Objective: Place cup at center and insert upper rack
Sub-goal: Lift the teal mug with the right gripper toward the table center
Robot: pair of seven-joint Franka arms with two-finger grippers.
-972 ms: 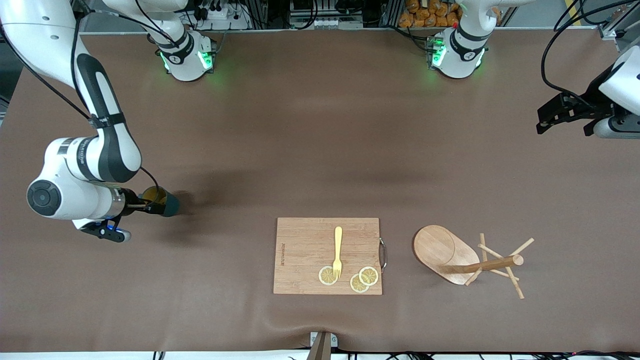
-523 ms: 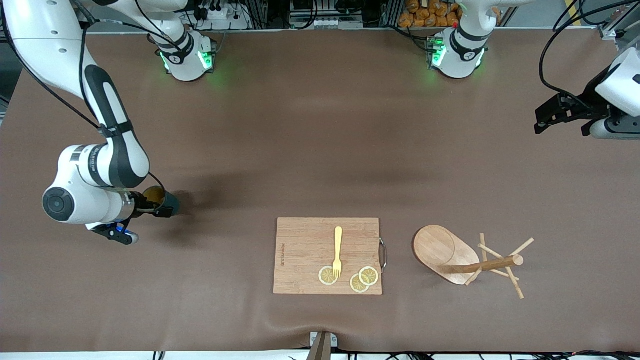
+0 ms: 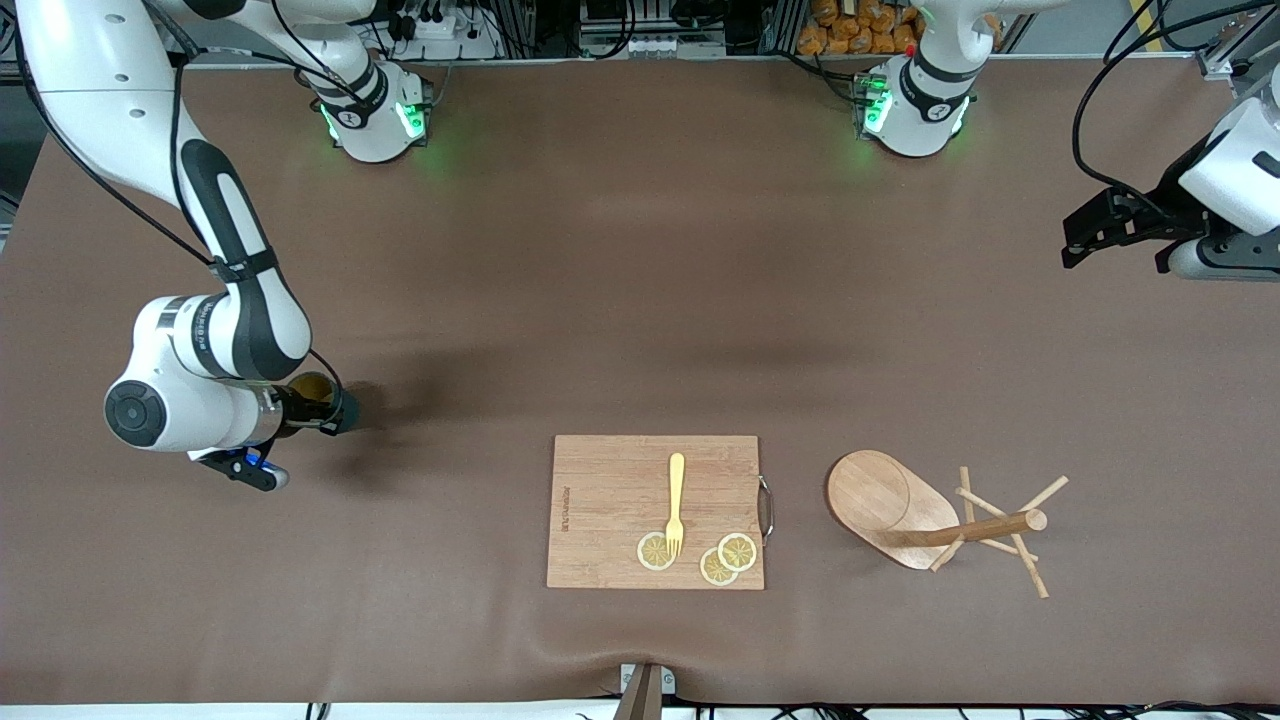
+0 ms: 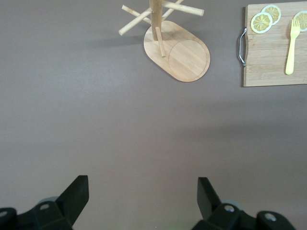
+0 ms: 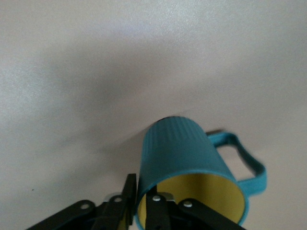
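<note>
Gripping the rim of the cup (image 3: 330, 404), the right gripper (image 3: 312, 408) has its jaws pinched on the teal wall, one finger inside the yellowish interior and one outside, as the right wrist view shows (image 5: 192, 177). The cup sits at about nine o'clock on the brown table (image 3: 640, 280), toward the right arm's end, its loop handle sticking out to one side. The upper rack (image 3: 940, 520), a light wooden mug tree, stands upright at about four o'clock, its oval base flat on the table and its post and pegs rising above it. Just beside it, at six o'clock, a wooden cutting board (image 3: 610, 500) carries a yellow fork (image 3: 676, 500) and three lemon slices (image 3: 726, 558). The left gripper (image 3: 1125, 225) waits in the air at two o'clock, over the left arm's end of the table, jaws spread wide and holding nothing.
</note>
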